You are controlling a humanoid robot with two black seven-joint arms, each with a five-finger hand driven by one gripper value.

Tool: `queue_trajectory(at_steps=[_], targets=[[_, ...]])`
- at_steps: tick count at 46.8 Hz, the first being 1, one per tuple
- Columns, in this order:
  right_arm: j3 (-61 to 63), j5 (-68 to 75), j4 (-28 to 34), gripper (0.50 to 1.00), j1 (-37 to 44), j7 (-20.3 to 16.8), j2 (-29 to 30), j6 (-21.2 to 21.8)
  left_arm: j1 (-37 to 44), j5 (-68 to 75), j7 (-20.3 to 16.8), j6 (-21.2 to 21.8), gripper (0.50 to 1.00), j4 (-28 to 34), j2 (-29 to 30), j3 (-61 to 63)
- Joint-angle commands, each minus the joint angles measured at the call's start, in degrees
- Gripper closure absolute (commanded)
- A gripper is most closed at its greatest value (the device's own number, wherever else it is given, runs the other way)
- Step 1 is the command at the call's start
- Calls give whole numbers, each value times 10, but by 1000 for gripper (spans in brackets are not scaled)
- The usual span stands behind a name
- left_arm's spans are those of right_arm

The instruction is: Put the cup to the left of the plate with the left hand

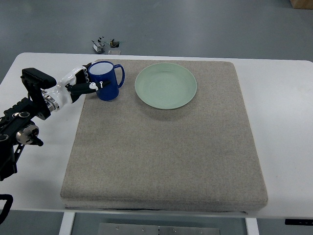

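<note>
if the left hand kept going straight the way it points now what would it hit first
The left hand points right, fingers around the blue handled mug. Beyond the mug, the first thing in line looks to be the pale green round plate, though height is unclear.

A lab or test room: a plain white tabletop (pixel 274 98) carries a grey felt mat (pixel 166 147), with bare grey-blue floor (pixel 195 24) beyond the far edge. Small metal parts (pixel 105 45) lie loose on that floor, and a cardboard box (pixel 301 4) corner shows far right.
</note>
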Motion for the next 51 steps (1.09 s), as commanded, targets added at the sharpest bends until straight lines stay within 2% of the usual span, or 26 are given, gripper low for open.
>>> queue_trajectory(at_steps=[1,2,4,8,10,14,17,20,23,29,32,42,51], targets=[[0,0,0,566,0,0,0,0,-1,0,0,7,911,0,0,3],[0,0,0,566,0,0,0,0,0,0,0,8,902,0,-1,5],[0,0,0,566,0,0,0,0,0,0,0,9,853,1,-4,5],[0,0,0,566,0,0,0,0,0,1,0,9,825,1,-5,5],[0,0,0,566,0,0,0,0,0,1,0,9,759,1,-5,5],[0,0,0,566,0,0,0,0,0,1,0,9,722,1,-5,5],[0,0,0,566,0,0,0,0,-1,1,0,9,643,1,-5,5],[0,0,0,566,0,0,0,0,-1,2,0,9,604,0,-4,6],[0,0,0,566,0,0,0,0,0,1,1,7,542,0,0,14],[0,0,-1,566,0,0,0,0,-1,1,1,5,534,0,1,28],[1,0,0,566,0,0,0,0,-1,1,1,3,506,-1,2,29],[0,0,0,566,0,0,0,0,-4,-1,1,-5,506,-11,8,28],[0,0,-1,566,0,0,0,0,-6,-21,2,-18,506,-51,61,28]])
